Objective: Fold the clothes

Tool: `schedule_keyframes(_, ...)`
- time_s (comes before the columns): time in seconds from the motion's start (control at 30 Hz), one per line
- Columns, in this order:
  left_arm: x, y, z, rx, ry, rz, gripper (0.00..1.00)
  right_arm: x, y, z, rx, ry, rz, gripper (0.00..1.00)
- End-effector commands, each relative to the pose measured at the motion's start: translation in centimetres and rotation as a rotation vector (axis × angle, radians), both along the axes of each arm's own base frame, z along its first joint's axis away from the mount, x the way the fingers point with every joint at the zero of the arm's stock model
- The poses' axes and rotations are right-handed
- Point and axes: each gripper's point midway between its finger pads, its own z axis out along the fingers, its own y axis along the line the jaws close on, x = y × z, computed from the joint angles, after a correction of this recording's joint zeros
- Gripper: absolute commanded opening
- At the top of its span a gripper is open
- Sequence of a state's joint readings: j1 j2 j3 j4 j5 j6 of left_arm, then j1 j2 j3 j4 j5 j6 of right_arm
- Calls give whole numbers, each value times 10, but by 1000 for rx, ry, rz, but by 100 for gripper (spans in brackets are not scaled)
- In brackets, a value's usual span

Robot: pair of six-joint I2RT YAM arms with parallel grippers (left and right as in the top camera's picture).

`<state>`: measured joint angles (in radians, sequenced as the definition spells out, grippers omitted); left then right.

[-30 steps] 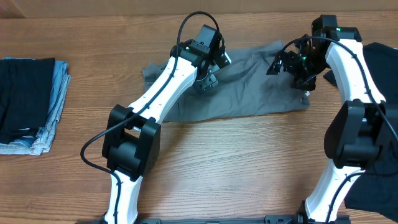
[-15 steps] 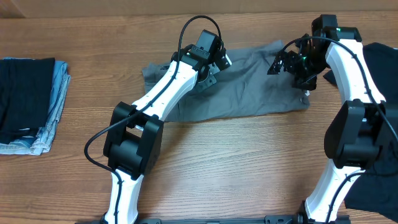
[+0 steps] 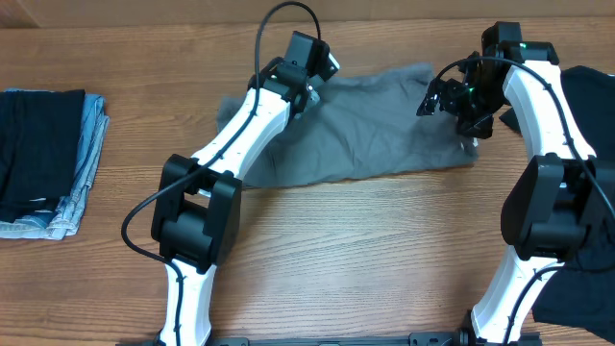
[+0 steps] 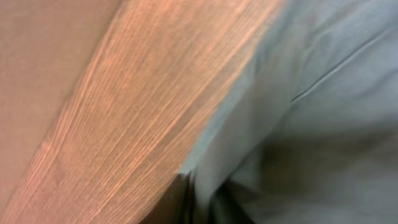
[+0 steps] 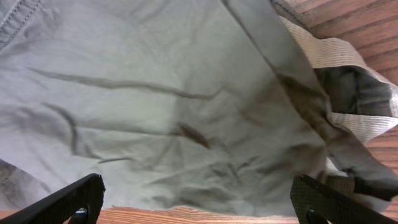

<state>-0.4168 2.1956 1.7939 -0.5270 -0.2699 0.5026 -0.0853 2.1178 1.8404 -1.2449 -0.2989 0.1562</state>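
Note:
A grey garment [image 3: 384,130] lies spread across the far middle of the wooden table. My left gripper [image 3: 306,69] is at its far left edge; in the left wrist view [image 4: 200,205] the jaws are closed on a fold of the grey fabric [image 4: 311,124] right at its edge with the wood. My right gripper [image 3: 455,98] hovers over the garment's right end. In the right wrist view its fingers [image 5: 199,208] are spread wide and empty above the wrinkled grey cloth [image 5: 161,112], whose ribbed hem [image 5: 348,68] shows at right.
A stack of folded dark and denim clothes [image 3: 43,159] sits at the left edge. A dark garment [image 3: 588,91] lies at the far right, with more dark cloth [image 3: 577,308] at the lower right corner.
My left gripper has moved back and to the left, pulling the grey fabric with it; the garment's left part has stretched out and its front edge has shifted back. The right arm has barely moved.

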Motion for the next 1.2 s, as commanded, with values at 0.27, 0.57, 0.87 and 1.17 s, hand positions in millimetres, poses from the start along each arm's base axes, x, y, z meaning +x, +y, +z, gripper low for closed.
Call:
schedule_keyframes(0.27,-5,-28,115,-525,115,162,87,-1,56,52,271,-288,465,100)
schedule_keyframes(0.57,-64,-19,19,-466,445,229,18,47,114,27,87,-537,667,4)
schedule_keyframes(0.87,-39,18,-37,-486,374,315,15,84,124,-42,22,-615,614,4)
schedule_keyframes(1.17,-34,60,-116,-467,452,434,16,129,59,-90,-268,-612,417,4)
